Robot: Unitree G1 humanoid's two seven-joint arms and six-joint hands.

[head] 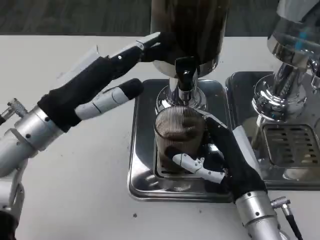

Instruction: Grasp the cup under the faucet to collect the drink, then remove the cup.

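Observation:
A ribbed clear cup (178,135) with dark drink in its lower part stands on the steel drip tray (141,170), right below the black faucet (184,71) of the dark drink dispenser (190,27). My right hand (225,160) wraps the cup from the right and front and grips it. My left hand (102,80) hovers up at the left of the faucet, fingers spread, holding nothing. No stream shows under the faucet.
A second chrome dispenser (287,60) with its own grated drip tray (290,150) stands at the right. White table surface (75,185) lies to the left and front.

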